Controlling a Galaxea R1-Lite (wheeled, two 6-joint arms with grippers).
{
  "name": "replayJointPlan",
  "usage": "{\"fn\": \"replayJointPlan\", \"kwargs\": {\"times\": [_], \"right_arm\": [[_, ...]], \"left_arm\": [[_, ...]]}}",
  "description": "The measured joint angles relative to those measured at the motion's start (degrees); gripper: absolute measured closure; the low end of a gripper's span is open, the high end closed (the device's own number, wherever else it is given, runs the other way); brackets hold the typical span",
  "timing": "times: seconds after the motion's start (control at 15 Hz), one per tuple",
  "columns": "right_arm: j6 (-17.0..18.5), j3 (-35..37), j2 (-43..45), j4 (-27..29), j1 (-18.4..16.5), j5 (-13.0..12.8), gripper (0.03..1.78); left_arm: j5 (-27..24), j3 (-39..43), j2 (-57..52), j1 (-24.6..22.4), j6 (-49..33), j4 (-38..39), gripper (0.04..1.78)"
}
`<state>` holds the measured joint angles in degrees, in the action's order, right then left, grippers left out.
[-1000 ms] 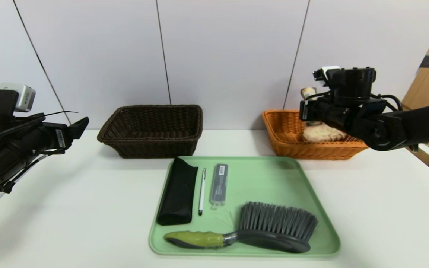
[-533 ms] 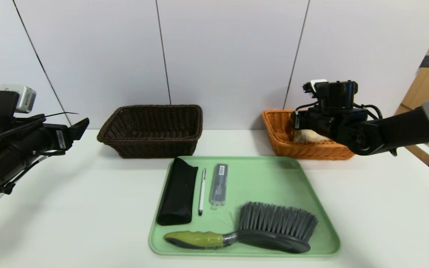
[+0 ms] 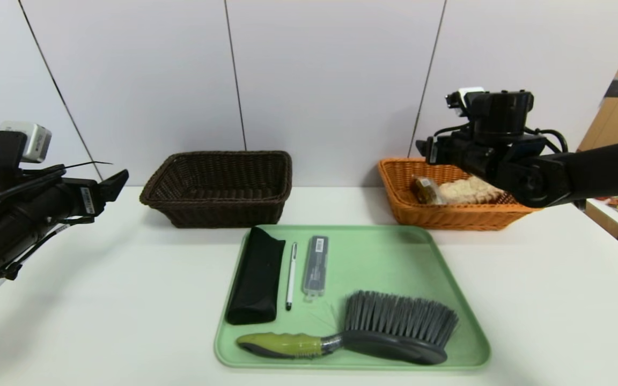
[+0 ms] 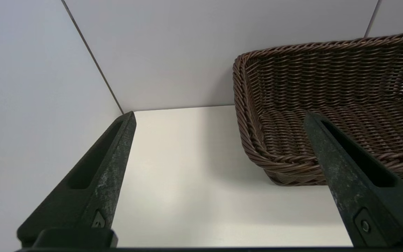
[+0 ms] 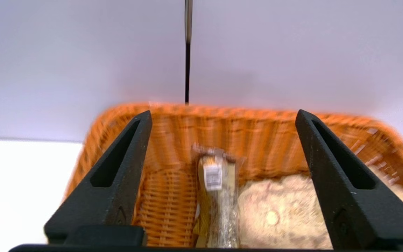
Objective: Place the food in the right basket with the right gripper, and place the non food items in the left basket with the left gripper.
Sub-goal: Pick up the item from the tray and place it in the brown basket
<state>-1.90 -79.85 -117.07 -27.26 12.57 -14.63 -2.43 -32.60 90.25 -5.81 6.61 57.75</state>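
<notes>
While the right gripper (image 5: 222, 119) hangs with its fingers spread wide and empty above the orange basket (image 3: 411, 212), two food items lie directly beneath it inside: a wrapped snack (image 5: 217, 196) under the gap between the fingers, and a pale crumbly bread piece (image 5: 285, 217) touching it on the side toward the arm. Well off to that gripper's left, the dark brown basket (image 3: 218, 212) holds nothing visible, and the left gripper (image 4: 219, 119) is parked just beyond its outer side, fingers likewise wide apart. Nearer the robot than both grippers, a green tray (image 3: 395, 252) on the white table (image 3: 100, 300) carries a black case (image 3: 255, 284), a white pen (image 3: 291, 276), a grey slim box (image 3: 315, 265) and a brush (image 3: 373, 329). Grey wall panels (image 3: 330, 75) rise behind. Print on the snack's label is unreadable.
</notes>
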Motion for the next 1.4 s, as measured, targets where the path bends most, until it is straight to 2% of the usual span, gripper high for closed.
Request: {"fn": "replayJointPlan", "kwargs": {"times": [0.2, 0.33, 0.53, 0.8, 1.0, 1.2, 1.4], "right_arm": [[0.0, -0.35, 4.11, 2.32, 1.21, 0.09, 0.29], [0.15, 0.41, 7.64, 5.71, 4.21, 0.07, 0.25], [1.5, 0.85, 12.02, 12.74, 10.93, -0.48, 0.2], [9.53, -0.17, 14.77, 23.1, 19.9, -0.88, 0.16], [15.52, -2.01, 14.01, 32.6, 24.22, -1.02, 0.14], [22.38, -7.41, 9.37, 42.83, 28.05, -1.3, 0.13], [24.22, -10.23, 3.69, 46.39, 30.23, -2.1, 0.12]], "left_arm": [[0.0, 0.0, -0.17, -0.02, -0.27, 0.0, 0.13], [0.01, 0.11, -0.22, -0.02, -0.3, 0.02, 0.13], [0.06, 0.33, -0.41, -0.07, -0.28, 0.0, 0.13], [0.06, 1.46, -1.58, -0.07, -0.3, -0.04, 0.13], [0.06, 2.36, -2.33, -0.07, -0.16, -0.04, 0.13], [0.0, 2.78, -2.85, -0.07, 0.52, -0.04, 0.13], [-0.07, 2.78, -3.73, -0.9, 0.96, -0.09, 0.13]]}}
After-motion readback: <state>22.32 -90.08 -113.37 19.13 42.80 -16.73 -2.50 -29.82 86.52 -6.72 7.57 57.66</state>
